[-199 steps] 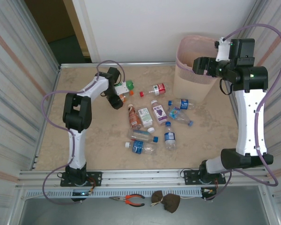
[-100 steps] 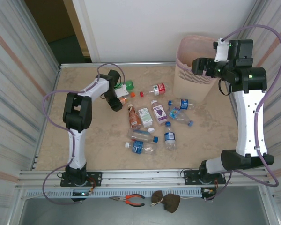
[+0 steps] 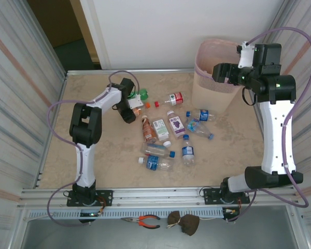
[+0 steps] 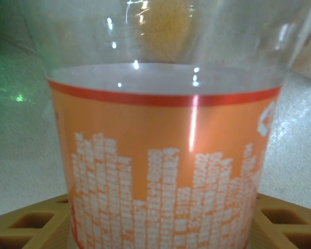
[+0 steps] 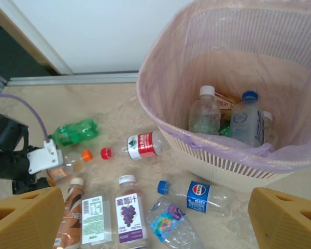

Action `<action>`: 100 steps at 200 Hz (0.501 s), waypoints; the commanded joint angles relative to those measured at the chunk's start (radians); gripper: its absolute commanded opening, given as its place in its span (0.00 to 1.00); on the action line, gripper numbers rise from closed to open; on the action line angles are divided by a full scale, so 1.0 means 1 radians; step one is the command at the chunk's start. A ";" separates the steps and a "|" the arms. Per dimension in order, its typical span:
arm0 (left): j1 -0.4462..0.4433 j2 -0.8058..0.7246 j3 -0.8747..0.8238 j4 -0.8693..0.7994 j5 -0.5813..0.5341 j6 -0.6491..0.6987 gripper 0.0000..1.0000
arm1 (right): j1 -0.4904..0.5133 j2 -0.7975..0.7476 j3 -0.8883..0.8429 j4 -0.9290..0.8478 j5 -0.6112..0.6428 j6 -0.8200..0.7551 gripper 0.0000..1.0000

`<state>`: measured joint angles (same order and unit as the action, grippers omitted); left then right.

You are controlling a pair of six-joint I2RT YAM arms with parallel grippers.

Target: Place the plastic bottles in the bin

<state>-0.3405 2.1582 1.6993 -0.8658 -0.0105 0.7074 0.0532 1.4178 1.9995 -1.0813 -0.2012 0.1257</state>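
Clear plastic lies nearest my bases: a white-capped bottle (image 3: 158,163) on its side on the tan table (image 3: 103,155), with two more clear ones just beyond and beside it, all well apart from either pincer.

Past those, three lie side by side: the brown bottle (image 3: 149,129), the green-labelled bottle (image 3: 159,128) and the grape-labelled bottle (image 3: 174,123). The Pepsi bottle (image 3: 202,115) is to their right, near the foot of the bin.

Farther on, at the left, my left pincer (image 3: 132,106) is low over the table. The orange-labelled bottle (image 4: 163,171) sits right between its fingers (image 4: 20,225) and fills the gap, with one yellow finger on each side of it. I cannot tell whether the pads press on it or merely flank it. The green bottle (image 3: 141,95) lies just beyond that pincer. The red-labelled bottle (image 3: 174,97) lies further right, with its red cap (image 3: 157,104) on.

Farthest off, the pink bin (image 3: 207,88) stands at the table's far right. My right pincer (image 3: 217,71) hovers above its rim, its fingers (image 5: 26,218) spread wide with nothing between them. Down inside the bin, a white-capped bottle (image 5: 203,111) and a taller blue-topped bottle (image 5: 246,118) lean together against the liner.
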 commanded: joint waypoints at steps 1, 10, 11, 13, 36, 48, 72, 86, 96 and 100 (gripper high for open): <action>-0.008 -0.058 -0.022 -0.002 -0.009 0.008 0.56 | 0.008 -0.039 0.013 0.015 0.003 0.006 0.90; -0.009 -0.102 -0.027 0.000 -0.004 0.006 0.55 | 0.008 -0.040 0.019 0.015 0.000 0.006 0.90; -0.009 -0.104 -0.028 0.000 -0.004 0.006 0.55 | 0.007 -0.040 0.019 0.015 0.000 0.006 0.90; -0.009 -0.106 -0.029 0.001 -0.004 0.006 0.54 | 0.007 -0.039 0.021 0.015 -0.001 0.006 0.90; -0.009 -0.163 -0.041 0.005 0.011 -0.005 0.53 | 0.009 -0.043 0.028 0.025 -0.015 0.014 0.90; -0.009 -0.194 -0.047 0.006 0.026 -0.016 0.53 | 0.010 -0.046 0.027 0.034 -0.027 0.021 0.90; -0.009 -0.260 -0.053 0.008 0.078 -0.044 0.52 | 0.012 -0.060 0.011 0.070 -0.070 0.035 0.89; -0.011 -0.295 -0.053 0.018 0.122 -0.074 0.52 | 0.015 -0.076 -0.015 0.110 -0.096 0.041 0.89; -0.013 -0.318 -0.053 0.023 0.159 -0.099 0.52 | 0.017 -0.092 -0.043 0.148 -0.121 0.046 0.89; -0.015 -0.328 -0.053 0.028 0.172 -0.108 0.52 | 0.018 -0.100 -0.056 0.166 -0.127 0.049 0.89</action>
<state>-0.3473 1.9030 1.6550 -0.8562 0.0570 0.6670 0.0601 1.3788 1.9869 -1.0191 -0.2584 0.1459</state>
